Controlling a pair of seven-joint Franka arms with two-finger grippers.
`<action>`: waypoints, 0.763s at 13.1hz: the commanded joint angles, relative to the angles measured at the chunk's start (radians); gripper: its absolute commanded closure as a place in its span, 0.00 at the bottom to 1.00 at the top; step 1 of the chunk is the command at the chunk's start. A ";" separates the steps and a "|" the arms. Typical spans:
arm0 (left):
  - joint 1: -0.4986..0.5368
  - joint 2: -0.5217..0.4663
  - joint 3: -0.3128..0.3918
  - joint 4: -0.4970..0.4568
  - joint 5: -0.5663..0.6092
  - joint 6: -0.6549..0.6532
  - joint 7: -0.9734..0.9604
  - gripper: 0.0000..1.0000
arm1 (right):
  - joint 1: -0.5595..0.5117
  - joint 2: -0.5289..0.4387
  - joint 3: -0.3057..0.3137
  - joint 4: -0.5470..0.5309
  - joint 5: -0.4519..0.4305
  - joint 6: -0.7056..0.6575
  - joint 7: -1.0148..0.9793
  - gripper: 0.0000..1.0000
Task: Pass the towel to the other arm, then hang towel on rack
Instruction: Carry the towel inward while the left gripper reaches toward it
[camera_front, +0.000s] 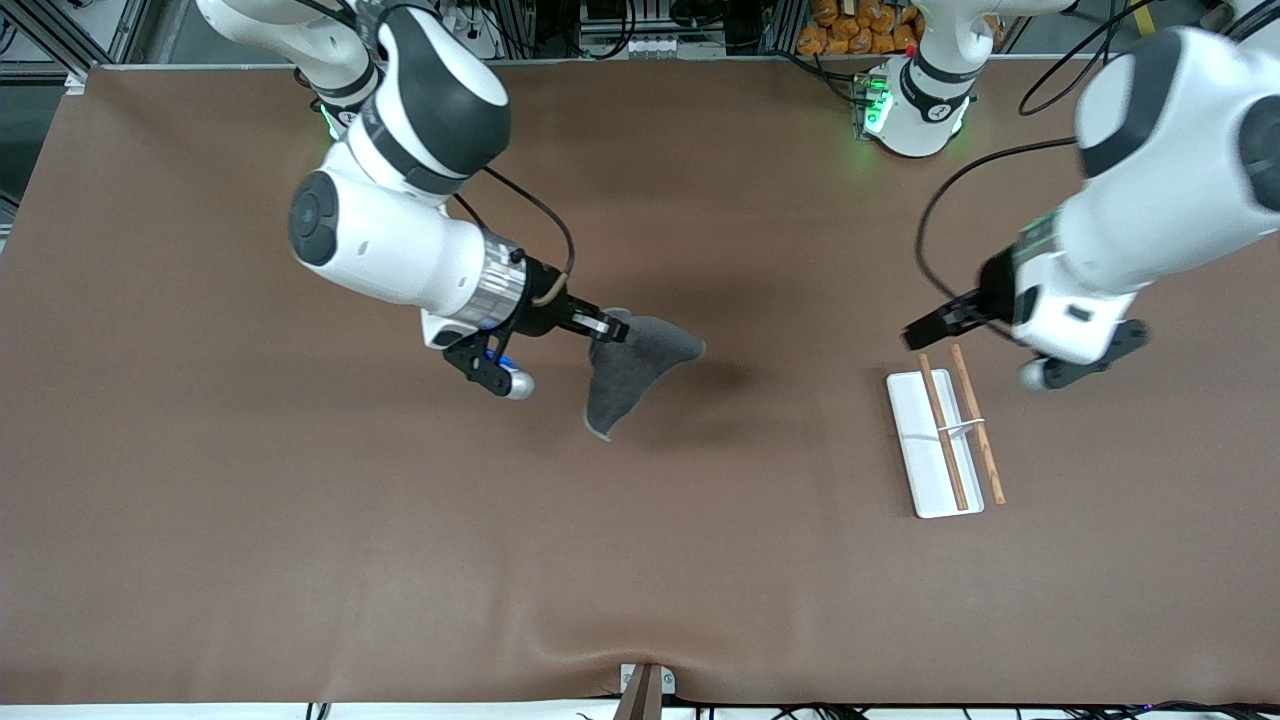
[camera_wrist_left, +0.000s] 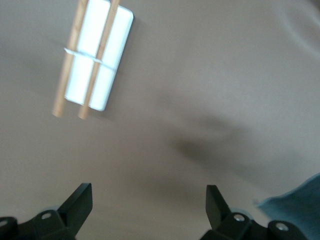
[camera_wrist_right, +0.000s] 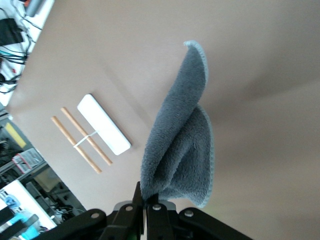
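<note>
The dark-grey towel (camera_front: 632, 370) hangs in the air over the middle of the table, pinched at one corner by my right gripper (camera_front: 607, 327), which is shut on it. In the right wrist view the towel (camera_wrist_right: 180, 135) droops folded from the jaws, pale trim along its edge. The rack (camera_front: 945, 430) stands upright toward the left arm's end: a white base with two wooden rods and a thin crosspiece. My left gripper (camera_front: 925, 330) hovers over the table just by the rack's end nearest the robots, open and empty. In the left wrist view the rack (camera_wrist_left: 92, 55) shows past the spread fingers (camera_wrist_left: 80, 202).
A brown mat (camera_front: 300, 520) covers the whole table. A small bracket (camera_front: 645, 690) sits at the table's front edge. Cables and equipment line the edge by the robots' bases.
</note>
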 joint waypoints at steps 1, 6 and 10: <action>-0.056 0.049 -0.003 0.010 -0.016 0.040 -0.196 0.00 | 0.048 0.024 -0.010 0.019 0.027 0.075 0.008 1.00; -0.140 0.109 -0.003 0.010 -0.012 0.116 -0.502 0.00 | 0.077 0.041 -0.010 0.039 0.051 0.109 0.010 1.00; -0.156 0.180 -0.001 0.009 -0.002 0.142 -0.608 0.00 | 0.086 0.046 -0.010 0.041 0.053 0.115 0.011 1.00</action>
